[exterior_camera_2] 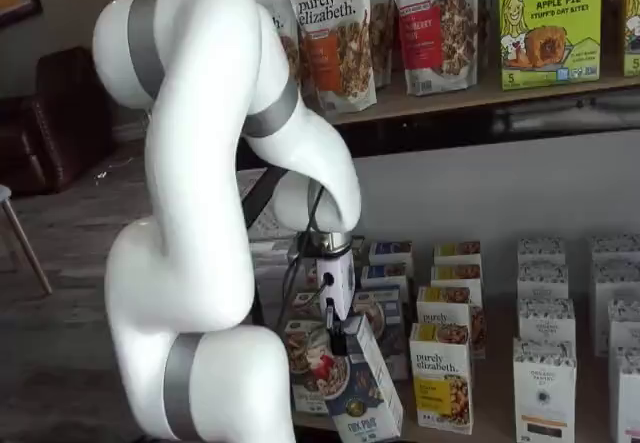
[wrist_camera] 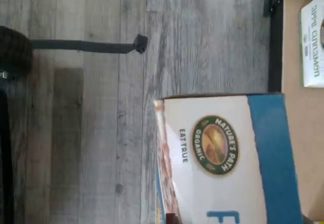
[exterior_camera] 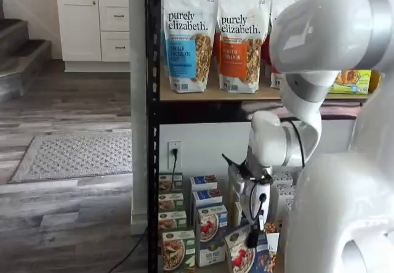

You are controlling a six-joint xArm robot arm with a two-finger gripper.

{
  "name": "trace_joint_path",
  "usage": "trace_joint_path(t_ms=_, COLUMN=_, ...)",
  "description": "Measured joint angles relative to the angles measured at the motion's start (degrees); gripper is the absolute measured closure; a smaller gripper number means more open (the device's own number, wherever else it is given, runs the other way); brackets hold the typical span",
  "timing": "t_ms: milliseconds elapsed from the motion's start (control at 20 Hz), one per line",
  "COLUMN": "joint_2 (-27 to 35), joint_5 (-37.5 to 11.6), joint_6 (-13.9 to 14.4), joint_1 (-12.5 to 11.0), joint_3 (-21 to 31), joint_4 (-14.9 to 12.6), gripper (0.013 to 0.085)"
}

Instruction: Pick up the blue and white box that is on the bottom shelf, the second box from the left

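The blue and white box point(wrist_camera: 217, 153) fills the near part of the wrist view, its round green-gold logo showing, with grey plank floor behind it. In both shelf views it hangs tilted in front of the bottom shelf point(exterior_camera_2: 495, 415), out of line with its row: the granola bowl face point(exterior_camera_2: 318, 371) is turned towards the arm, and in one of the two views its lower part is cut off at the picture's lower edge. My gripper point(exterior_camera_2: 337, 341) points down and is shut on the box's top edge, as also seen at the gripper point(exterior_camera: 253, 239) from the front.
Green cartons point(exterior_camera: 175, 248) stand to the left by the black rack post point(exterior_camera: 152, 131). A yellow-and-white carton point(exterior_camera_2: 442, 383) and white boxes point(exterior_camera_2: 545, 383) stand to the right. Granola bags point(exterior_camera: 188, 39) fill the tier above. A black cable point(wrist_camera: 81, 45) lies on the floor.
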Motion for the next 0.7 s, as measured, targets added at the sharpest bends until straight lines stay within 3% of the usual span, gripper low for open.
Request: trace_joint_path(t_ms=700, joint_2=-18.83, joint_5=14.73, joint_6=2.59, joint_1=0.58, joint_3=2.63, joint_4=-1.03, gripper=0.049)
